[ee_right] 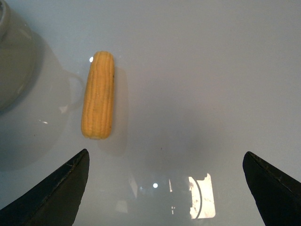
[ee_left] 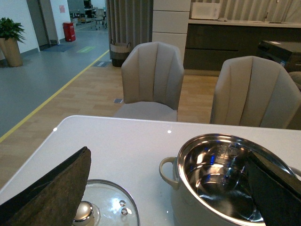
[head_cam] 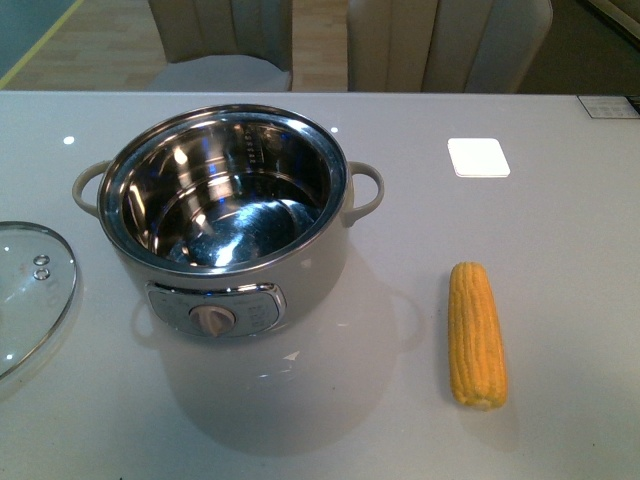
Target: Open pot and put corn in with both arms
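Note:
The cream-white pot (head_cam: 300, 270) stands uncovered on the table, its shiny steel inside empty; it also shows in the left wrist view (ee_left: 188, 207). Its glass lid (head_cam: 25, 290) lies flat on the table to the pot's left, knob up (ee_left: 101, 209). The yellow corn (head_cam: 476, 333) lies on the table to the pot's right, lengthwise toward me. In the right wrist view the corn (ee_right: 98, 95) rests beyond and to one side of my open right gripper (ee_right: 164, 188), not between the fingers. My left gripper (ee_left: 169, 188) is open above the lid and pot, holding nothing. Neither arm shows in the front view.
A small white square pad (head_cam: 478, 157) lies at the back right of the grey table (head_cam: 560, 260). Two beige chairs (head_cam: 440, 45) stand behind the far edge. The pot's side handles (head_cam: 365, 190) stick out left and right.

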`<action>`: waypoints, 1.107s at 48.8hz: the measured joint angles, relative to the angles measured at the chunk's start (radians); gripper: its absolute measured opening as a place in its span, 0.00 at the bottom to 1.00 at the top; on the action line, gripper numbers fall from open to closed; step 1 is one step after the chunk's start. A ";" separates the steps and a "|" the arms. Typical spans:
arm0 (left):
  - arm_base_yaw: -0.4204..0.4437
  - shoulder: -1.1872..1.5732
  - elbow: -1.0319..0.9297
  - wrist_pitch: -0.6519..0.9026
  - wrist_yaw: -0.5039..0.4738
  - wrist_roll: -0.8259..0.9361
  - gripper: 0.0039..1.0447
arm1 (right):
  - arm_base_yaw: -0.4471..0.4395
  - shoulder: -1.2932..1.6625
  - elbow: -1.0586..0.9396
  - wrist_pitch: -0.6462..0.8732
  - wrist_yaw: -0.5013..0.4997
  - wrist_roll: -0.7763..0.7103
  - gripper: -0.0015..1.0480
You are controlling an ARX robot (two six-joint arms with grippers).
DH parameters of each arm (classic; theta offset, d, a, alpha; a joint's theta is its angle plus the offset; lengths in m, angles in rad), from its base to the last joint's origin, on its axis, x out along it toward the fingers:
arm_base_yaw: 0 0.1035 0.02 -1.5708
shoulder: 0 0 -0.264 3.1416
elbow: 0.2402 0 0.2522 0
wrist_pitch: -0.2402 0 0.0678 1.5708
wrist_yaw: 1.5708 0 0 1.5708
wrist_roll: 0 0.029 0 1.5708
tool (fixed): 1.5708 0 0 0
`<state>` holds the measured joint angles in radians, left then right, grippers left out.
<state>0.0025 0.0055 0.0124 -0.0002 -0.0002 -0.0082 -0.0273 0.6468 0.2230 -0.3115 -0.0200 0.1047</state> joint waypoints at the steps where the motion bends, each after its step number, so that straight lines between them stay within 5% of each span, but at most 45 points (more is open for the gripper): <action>1: 0.000 0.000 0.000 0.000 0.000 0.000 0.93 | 0.004 0.036 0.003 0.033 0.004 0.000 0.92; 17: 0.000 0.000 0.000 0.000 0.000 0.000 0.94 | 0.152 0.822 0.112 0.603 0.047 -0.030 0.92; 54: 0.000 0.000 0.000 0.000 0.000 0.000 0.94 | 0.332 1.591 0.472 0.839 0.124 0.042 0.92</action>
<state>0.0025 0.0055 0.0124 -0.0002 -0.0002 -0.0078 0.3050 2.2379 0.6945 0.5278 0.1036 0.1463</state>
